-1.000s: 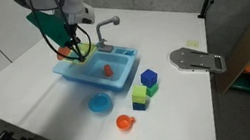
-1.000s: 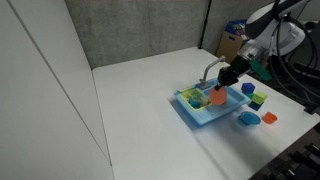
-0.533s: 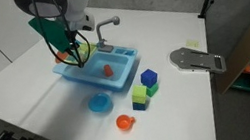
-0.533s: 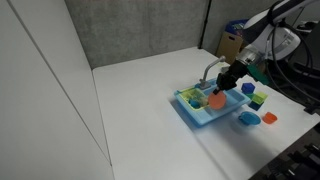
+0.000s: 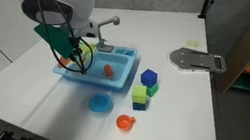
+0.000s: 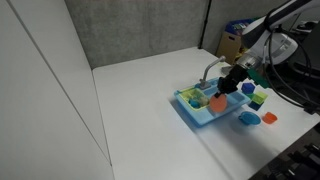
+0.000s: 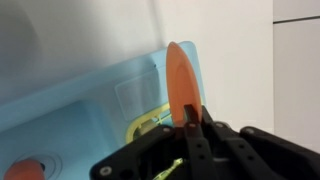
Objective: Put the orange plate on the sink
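Note:
The orange plate (image 7: 180, 80) stands on edge in my gripper (image 7: 190, 113), which is shut on its upper rim. In the wrist view the plate hangs over the light blue sink (image 7: 85, 105), at the end with the green-yellow rack (image 7: 150, 125). In an exterior view the plate (image 6: 218, 102) shows just above the sink (image 6: 200, 115), under the gripper (image 6: 228, 90). In an exterior view the gripper (image 5: 80, 55) is over the sink's (image 5: 116, 73) rack end and partly hides the plate. The grey faucet (image 5: 106, 24) stands behind.
A tiny orange-red piece (image 5: 107, 71) lies in the basin. On the table near the sink are a blue round plate (image 5: 99, 104), an orange cup (image 5: 124, 123), a blue block (image 5: 149, 77) and green blocks (image 5: 141, 96). A grey metal part (image 5: 196, 60) lies further off.
My gripper has moved a little down and sideways over the sink's rack end, still holding the orange plate. Nothing else has moved.

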Controlling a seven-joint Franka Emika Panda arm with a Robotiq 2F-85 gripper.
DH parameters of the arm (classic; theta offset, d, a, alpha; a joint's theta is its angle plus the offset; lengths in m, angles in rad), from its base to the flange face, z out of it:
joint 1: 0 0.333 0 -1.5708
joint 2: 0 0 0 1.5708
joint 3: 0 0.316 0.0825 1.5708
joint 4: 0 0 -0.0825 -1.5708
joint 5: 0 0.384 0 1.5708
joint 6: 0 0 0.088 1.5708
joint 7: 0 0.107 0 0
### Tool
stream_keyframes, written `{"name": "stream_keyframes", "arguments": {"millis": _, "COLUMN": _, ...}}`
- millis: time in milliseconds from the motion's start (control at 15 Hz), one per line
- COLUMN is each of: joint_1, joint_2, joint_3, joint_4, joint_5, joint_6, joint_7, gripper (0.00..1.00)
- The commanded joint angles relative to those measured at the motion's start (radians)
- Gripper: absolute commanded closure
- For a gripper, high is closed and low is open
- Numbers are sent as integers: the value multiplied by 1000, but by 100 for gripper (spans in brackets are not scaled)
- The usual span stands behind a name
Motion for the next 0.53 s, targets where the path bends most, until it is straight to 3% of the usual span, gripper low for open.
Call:
{"name": "stream_keyframes", "arguments": {"millis": 0, "joint_1": -5, "joint_2": 28, "joint_3": -16, "joint_4": 30, "joint_5": 11, "joint_6": -11, "joint_7": -21, "gripper": 97}}
{"name": "stream_keyframes", "arguments": {"millis": 467, "joint_1": -9, "joint_2": 59, "joint_3": -35, "joint_4": 48, "joint_5": 3, "joint_6": -2, "joint_7": -15, "gripper": 97}}
